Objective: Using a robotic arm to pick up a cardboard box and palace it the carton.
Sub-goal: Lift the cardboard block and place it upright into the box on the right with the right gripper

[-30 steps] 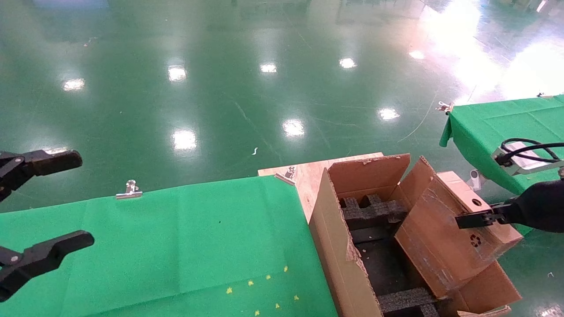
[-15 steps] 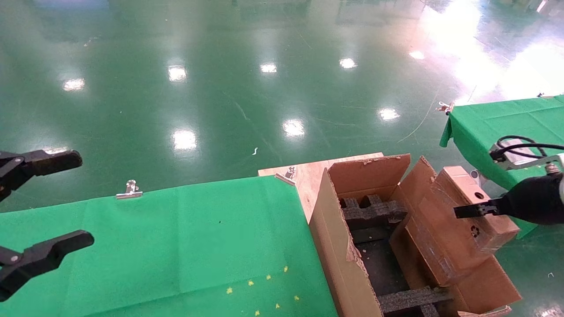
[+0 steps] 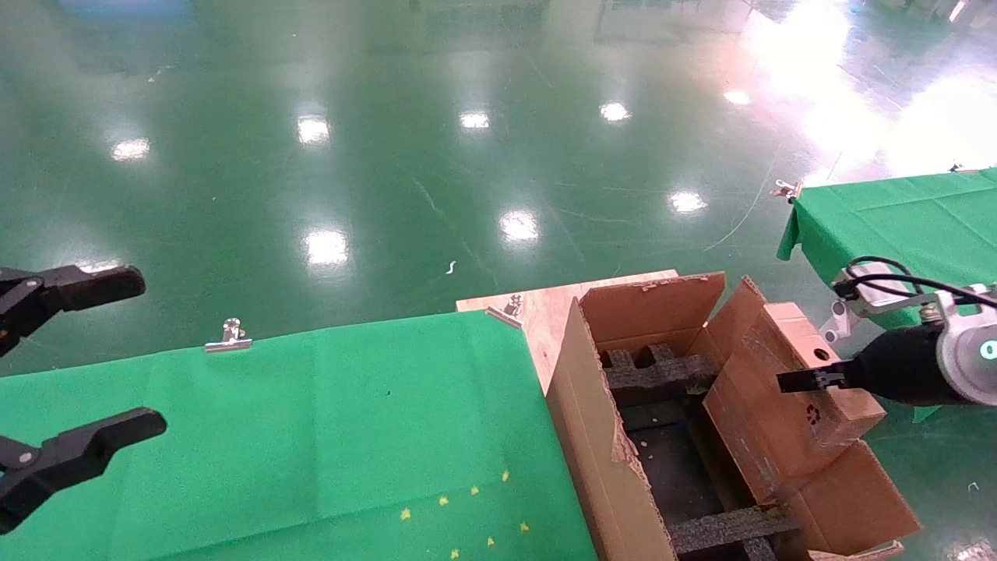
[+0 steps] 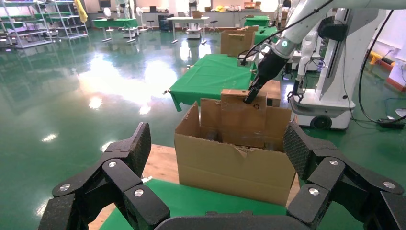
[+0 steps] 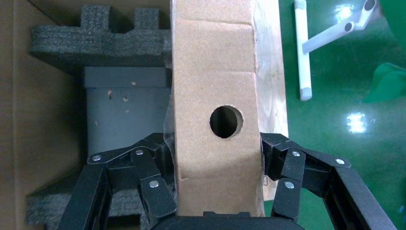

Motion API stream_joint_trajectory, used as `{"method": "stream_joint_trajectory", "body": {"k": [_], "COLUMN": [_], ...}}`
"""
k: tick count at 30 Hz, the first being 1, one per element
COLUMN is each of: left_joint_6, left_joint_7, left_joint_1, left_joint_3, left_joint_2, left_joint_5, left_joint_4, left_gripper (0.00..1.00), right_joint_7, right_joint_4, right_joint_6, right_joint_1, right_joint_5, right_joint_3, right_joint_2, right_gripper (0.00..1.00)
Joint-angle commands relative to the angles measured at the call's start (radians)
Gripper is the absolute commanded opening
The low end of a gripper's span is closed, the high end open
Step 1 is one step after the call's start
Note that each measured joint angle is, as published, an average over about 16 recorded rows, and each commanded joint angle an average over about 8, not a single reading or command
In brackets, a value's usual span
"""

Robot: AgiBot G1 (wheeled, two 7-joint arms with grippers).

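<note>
My right gripper (image 3: 802, 380), on the white arm with the green ring, is shut on the small cardboard box (image 3: 783, 405). In the right wrist view its fingers (image 5: 153, 184) clamp both sides of the box (image 5: 215, 72), just below the round hole. The box is tilted, with its lower end inside the large carton (image 3: 600, 444) along the right wall, above the black foam inserts (image 5: 100, 43). My left gripper (image 3: 144, 354) is open and empty at the far left, over the green table. The left wrist view shows the carton (image 4: 234, 167) with the box (image 4: 242, 117) standing in it.
The carton stands on a wooden board (image 3: 545, 308) beside the green-clothed table (image 3: 311, 436), which has a metal clip (image 3: 227, 336) at its edge. A second green table (image 3: 896, 218) is at the right. Shiny green floor lies beyond.
My right gripper has moved left and down with the small box, bringing it further over and into the carton. The left arm has not moved.
</note>
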Motion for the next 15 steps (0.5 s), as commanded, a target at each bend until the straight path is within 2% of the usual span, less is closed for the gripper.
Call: {"method": "stream_joint_trajectory", "body": {"k": [1,15], "left_joint_6": [0.0,0.0], "left_joint_7": [0.0,0.0], "left_joint_1": [0.0,0.0], "left_joint_3": [0.0,0.0], "left_joint_2": [0.0,0.0], "left_joint_5": [0.0,0.0], "left_joint_4": [0.0,0.0], "left_gripper": [1.0,1.0], "right_joint_7": [0.013,0.084], "right_joint_4": [0.0,-0.011], "right_joint_6": [0.02,0.131], "right_joint_1": [-0.013,-0.108], "right_joint_5": [-0.012,-0.063], "right_joint_3": [-0.007,-0.052], "right_joint_2": [-0.008,-0.035], "right_gripper": [0.0,0.0]}}
